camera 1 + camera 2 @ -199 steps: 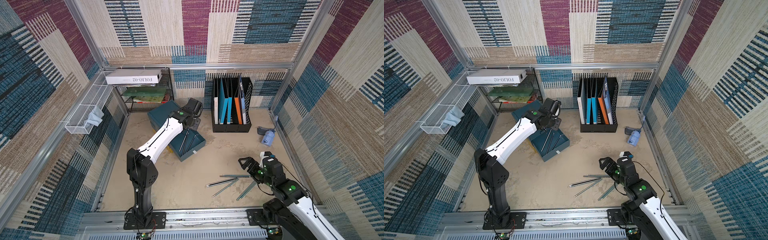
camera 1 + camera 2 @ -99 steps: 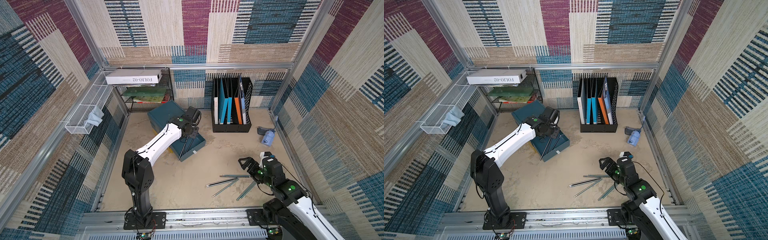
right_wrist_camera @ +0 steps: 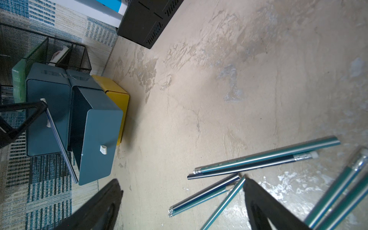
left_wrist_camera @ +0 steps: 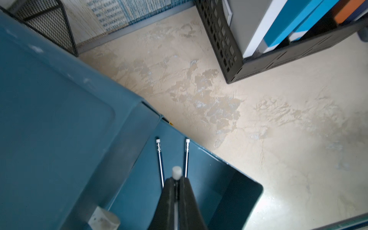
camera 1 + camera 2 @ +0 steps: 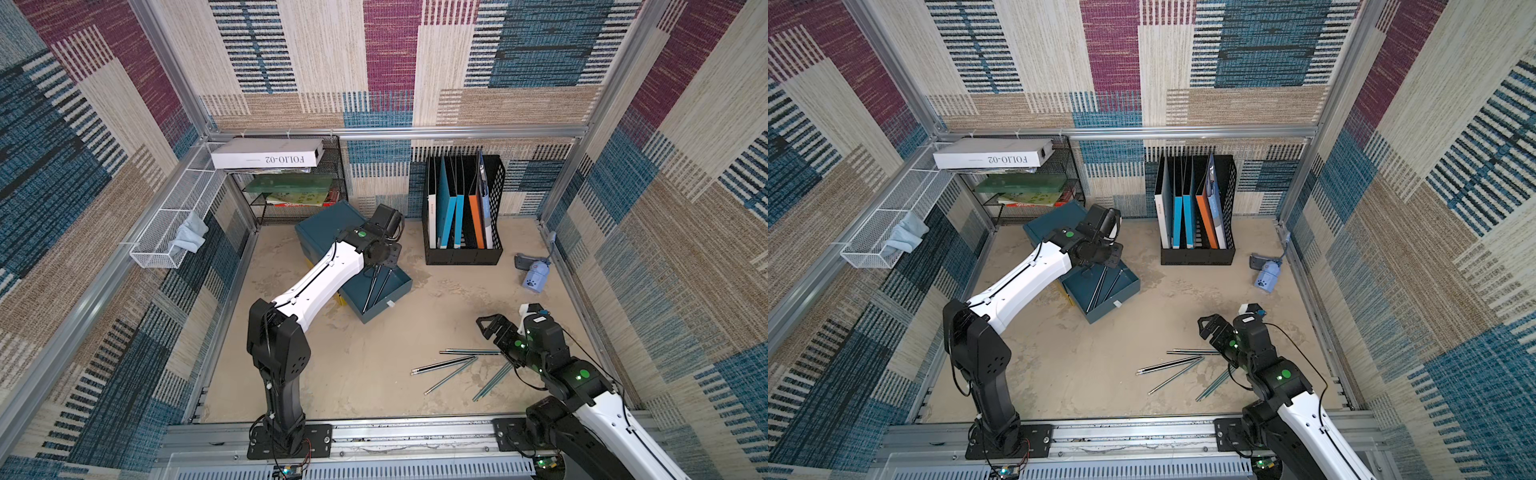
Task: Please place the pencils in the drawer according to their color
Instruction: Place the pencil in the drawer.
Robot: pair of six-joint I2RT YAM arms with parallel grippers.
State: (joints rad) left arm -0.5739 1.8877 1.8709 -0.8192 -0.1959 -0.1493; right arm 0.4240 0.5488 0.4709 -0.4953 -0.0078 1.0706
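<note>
While the left arm stretches from its base at the front rail diagonally across the sandy beige table (image 5: 353, 374), its white forearm slopes up toward the small teal metal cabinet (image 5: 328, 226) at the back, and the wrist bends downward over the cabinet's open teal drawer (image 5: 397, 291). The left end effector (image 4: 176, 181) is pinched tight on a dark, long thin pencil (image 3: 59, 143). It grips the pencil just below the white eraser, which pokes out past the fingertips in the left wrist view. In the right wrist view this pencil hangs steeply slanted from the grip, its lower end showing at the top edge of the drawer's front panel; whether the tip touches anything I cannot tell. Two more dark pencils with silver ferrules and white erasers (image 4: 160, 159) lie flat on the drawer floor, side by side but apart and fanning slightly. A yellow drawer (image 3: 115, 93) sits below the teal one, only slightly pulled out.

Near the front right corner, the right arm is folded low, its forearm rising from the base and the wrist angled forward and down toward the middle of the table. The right end effector (image 5: 492, 328) has its jaws spread wide and holds nothing, and it hangs just above a loose scatter of teal and dark pencils (image 5: 457, 365) lying flat on the table. In the right wrist view, several of them lie between and beside the two black fingers (image 3: 264, 209), some crossing at shallow angles, well apart from the cabinet.
</note>
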